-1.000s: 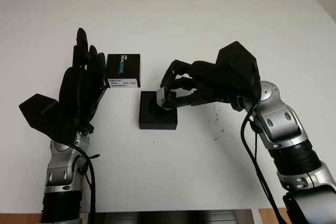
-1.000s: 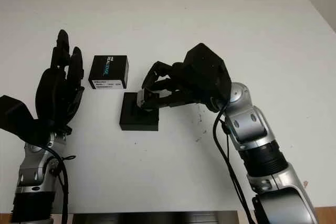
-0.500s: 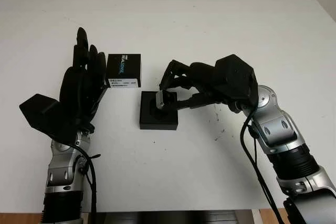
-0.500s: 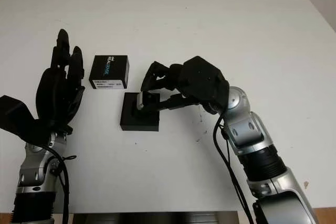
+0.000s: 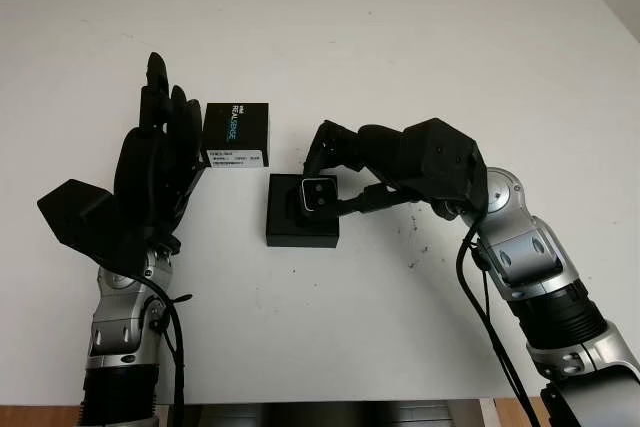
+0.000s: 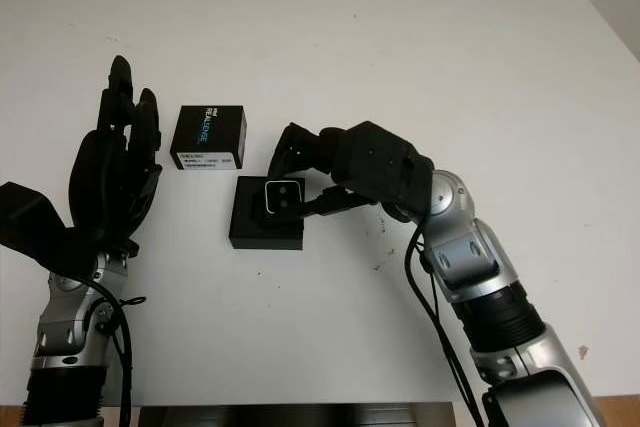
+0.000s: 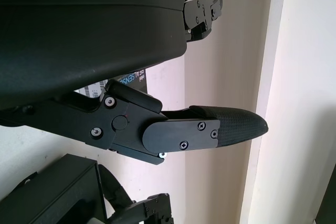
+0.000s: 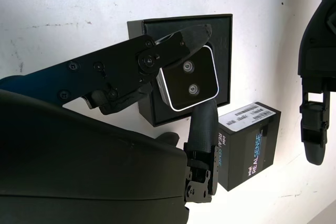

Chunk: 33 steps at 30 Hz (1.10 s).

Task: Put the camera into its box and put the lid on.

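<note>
Two hands frame the work on your white table, and each sits where it does for a reason. Your left hand stands raised and open at the table's left side, holding nothing, just beside the printed RealSense lid; parked there, it is near the piece you will need last without crowding the box. Your right hand reaches in from the right and is closed on the camera, one finger along an edge of the silver body and another against the opposite edge, so the lens face is left uncovered and points up. That grip puts the camera directly above the black box base, within its outline, which is where it has to be to go straight down into the recess. Whether the camera already touches the foam insert or hangs just clear of it is hard to judge from the right wrist view. The lid lies flat, label up, just beyond the base's far left corner and apart from it, so nothing blocks the opening. Judged from this, you are at the seating step, with the lidding not yet begun.
</note>
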### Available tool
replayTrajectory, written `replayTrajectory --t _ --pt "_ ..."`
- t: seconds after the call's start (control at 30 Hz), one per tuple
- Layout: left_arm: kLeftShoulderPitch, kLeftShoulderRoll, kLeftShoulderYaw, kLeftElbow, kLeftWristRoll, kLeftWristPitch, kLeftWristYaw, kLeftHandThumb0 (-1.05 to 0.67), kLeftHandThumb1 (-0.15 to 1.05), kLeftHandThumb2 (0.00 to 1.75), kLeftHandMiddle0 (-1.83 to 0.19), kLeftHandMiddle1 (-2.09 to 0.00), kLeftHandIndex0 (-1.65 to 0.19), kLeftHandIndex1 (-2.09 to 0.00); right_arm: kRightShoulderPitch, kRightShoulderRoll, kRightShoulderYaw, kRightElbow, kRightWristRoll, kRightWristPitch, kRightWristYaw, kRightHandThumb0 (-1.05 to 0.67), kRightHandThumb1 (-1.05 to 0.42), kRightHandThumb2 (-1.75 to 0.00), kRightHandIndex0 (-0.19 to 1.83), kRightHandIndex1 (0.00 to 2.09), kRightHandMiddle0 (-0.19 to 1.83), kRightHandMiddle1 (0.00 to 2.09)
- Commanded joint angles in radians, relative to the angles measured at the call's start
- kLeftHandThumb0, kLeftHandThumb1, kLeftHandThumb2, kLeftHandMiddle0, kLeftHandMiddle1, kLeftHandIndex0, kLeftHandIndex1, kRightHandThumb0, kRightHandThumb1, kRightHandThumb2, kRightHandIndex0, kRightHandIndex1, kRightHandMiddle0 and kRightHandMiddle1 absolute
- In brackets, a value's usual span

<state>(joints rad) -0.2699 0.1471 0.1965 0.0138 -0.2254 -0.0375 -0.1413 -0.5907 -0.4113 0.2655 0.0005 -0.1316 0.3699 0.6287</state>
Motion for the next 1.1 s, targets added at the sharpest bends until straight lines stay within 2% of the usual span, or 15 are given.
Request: replayTrajectory --t 0.0,0.47,0.83,1.07 --pt "0.010 -0.002 -0.004 -0.019 0.004 0.001 0.003 -0.74 1.05 0.46 0.19 0.00 0.19 0.00 0.032 -0.013 0.011 0.007 -0.008 0.000 0.006 -0.31 -0.99 -0.05 0.03 0.73 0.21 1.99" --pt "0.010 -0.005 -0.006 -0.015 0.008 -0.002 0.008 -0.73 1.05 0.46 0.19 0.00 0.19 0.00 0.038 -0.009 0.012 0.008 -0.019 -0.005 0.010 -0.32 -0.98 -0.05 -0.01 0.79 0.21 1.98" --pt "0.009 -0.004 -0.008 -0.011 0.014 -0.008 0.004 -0.74 1.05 0.47 0.19 0.00 0.19 0.00 0.059 0.020 0.019 0.009 0.001 0.023 0.009 -0.32 -1.01 -0.06 -0.04 0.82 0.20 2.06" --pt "0.011 -0.005 -0.008 -0.017 0.011 -0.001 0.004 -0.73 1.05 0.47 0.19 0.00 0.19 0.00 0.084 0.061 0.009 -0.001 0.023 0.090 -0.017 -0.31 -1.02 -0.06 -0.05 0.79 0.23 2.09"
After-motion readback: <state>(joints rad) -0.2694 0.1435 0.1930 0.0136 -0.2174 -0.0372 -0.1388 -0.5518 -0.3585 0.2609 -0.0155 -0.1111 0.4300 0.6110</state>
